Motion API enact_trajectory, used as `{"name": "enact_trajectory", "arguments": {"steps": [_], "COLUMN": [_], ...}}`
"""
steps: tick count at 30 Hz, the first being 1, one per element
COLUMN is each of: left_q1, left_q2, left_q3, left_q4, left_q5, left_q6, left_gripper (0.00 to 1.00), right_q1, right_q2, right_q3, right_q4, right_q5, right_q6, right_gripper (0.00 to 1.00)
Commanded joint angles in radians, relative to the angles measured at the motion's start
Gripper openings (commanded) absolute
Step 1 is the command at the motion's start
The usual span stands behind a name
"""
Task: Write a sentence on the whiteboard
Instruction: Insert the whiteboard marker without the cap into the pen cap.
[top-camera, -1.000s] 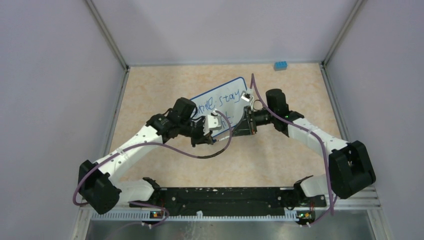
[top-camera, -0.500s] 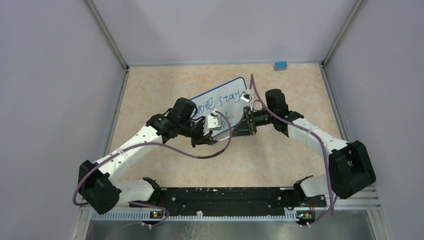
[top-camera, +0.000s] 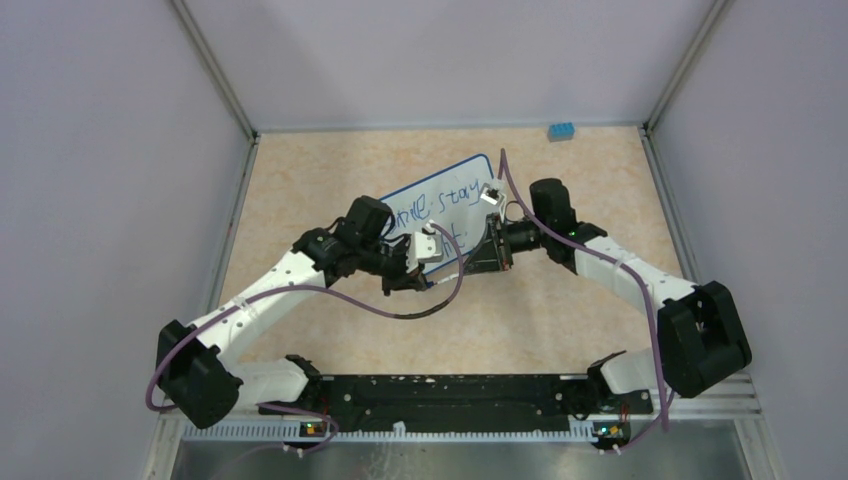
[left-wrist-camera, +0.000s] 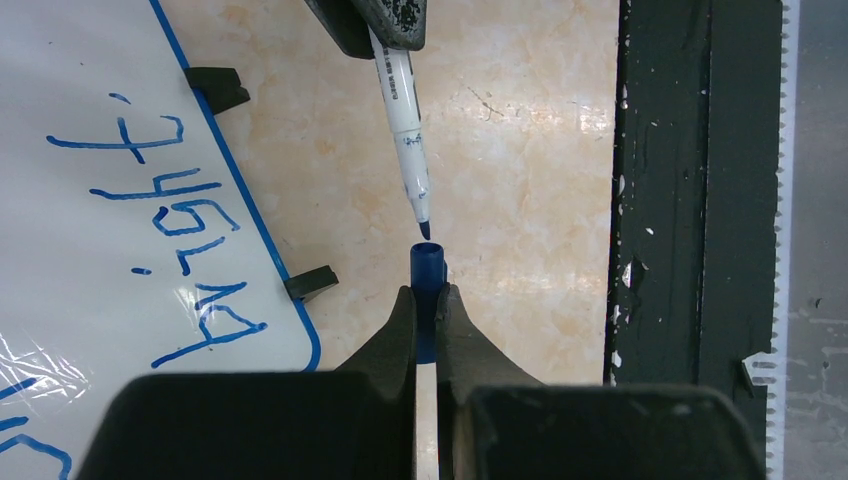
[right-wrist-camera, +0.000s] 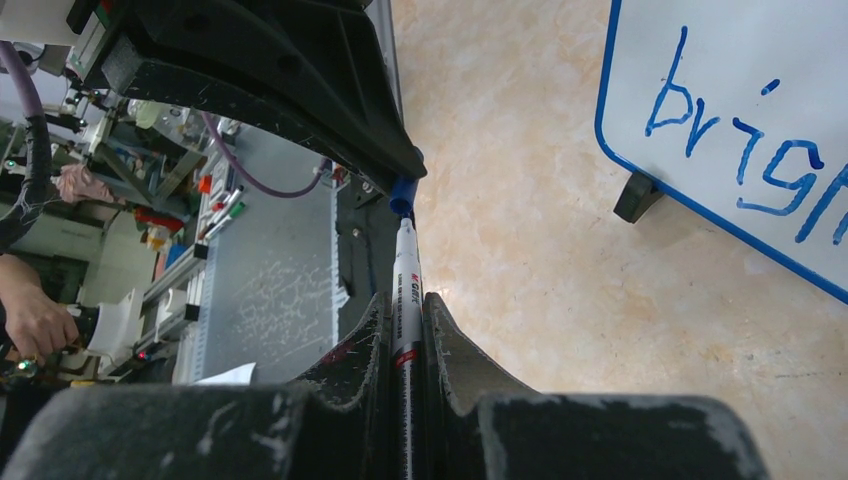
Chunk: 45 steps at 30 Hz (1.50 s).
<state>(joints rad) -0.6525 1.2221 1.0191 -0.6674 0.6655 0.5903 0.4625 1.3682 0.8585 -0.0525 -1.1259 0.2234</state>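
The whiteboard (top-camera: 462, 180) lies on the table behind both grippers, with the blue sentence (top-camera: 436, 203) on it. The word "bright" shows in the left wrist view (left-wrist-camera: 170, 200) and partly in the right wrist view (right-wrist-camera: 740, 150). My left gripper (left-wrist-camera: 427, 297) is shut on a blue marker cap (left-wrist-camera: 427, 262). My right gripper (right-wrist-camera: 405, 305) is shut on a white marker (right-wrist-camera: 405, 280). The marker's blue tip (left-wrist-camera: 423, 228) points at the cap's open end, a small gap away. Both grippers meet in front of the board's near edge (top-camera: 445, 268).
Two black feet (left-wrist-camera: 312, 283) stick out from the board's blue frame (left-wrist-camera: 262, 240). The black base rail (left-wrist-camera: 690, 200) runs along the near table edge. A small blue block (top-camera: 561, 130) lies at the back right corner. Walls close in the table on three sides.
My right arm has not moved, and the marker is no nearer the cap. The left arm and the board have not moved.
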Motion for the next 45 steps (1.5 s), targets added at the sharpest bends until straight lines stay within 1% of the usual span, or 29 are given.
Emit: {"name": "enact_trajectory", "arguments": {"steps": [1,22,31,38,39,42,45], "left_q1": [0.001,-0.004,-0.004,-0.003,-0.003,-0.003,-0.004], "left_q2": [-0.007,0.016,0.038,0.057,0.064,0.094,0.125], "left_q3": [-0.011,0.022,0.015,0.035,0.041,0.069,0.114], "left_q4": [-0.006,0.007,0.083,0.121,0.130,0.152,0.155], "left_q5": [0.021,0.046,0.081,0.070,0.070,0.066,0.062], "left_q6": [0.021,-0.003,-0.119,-0.180,-0.192,-0.223,-0.229], "left_gripper": [0.00,0.00,0.00,0.00,0.00,0.00,0.00], "right_q1": [0.009,0.026,0.041,0.045,0.044,0.046,0.056], "right_q2": [-0.014,-0.002,0.022,0.023,0.023,0.023,0.036], "right_q3": [0.047,0.056,0.056,0.050,0.049,0.035,0.036], "right_q4": [0.017,0.020,0.036,0.043,0.044,0.114,0.121], "right_q5": [-0.012,0.001,0.022,0.041,0.047,0.065,0.081], "right_q6": [-0.028,-0.033,-0.030,-0.031,-0.026,0.001,0.004], "right_gripper": [0.00,0.00,0.00,0.00,0.00,0.00,0.00]}}
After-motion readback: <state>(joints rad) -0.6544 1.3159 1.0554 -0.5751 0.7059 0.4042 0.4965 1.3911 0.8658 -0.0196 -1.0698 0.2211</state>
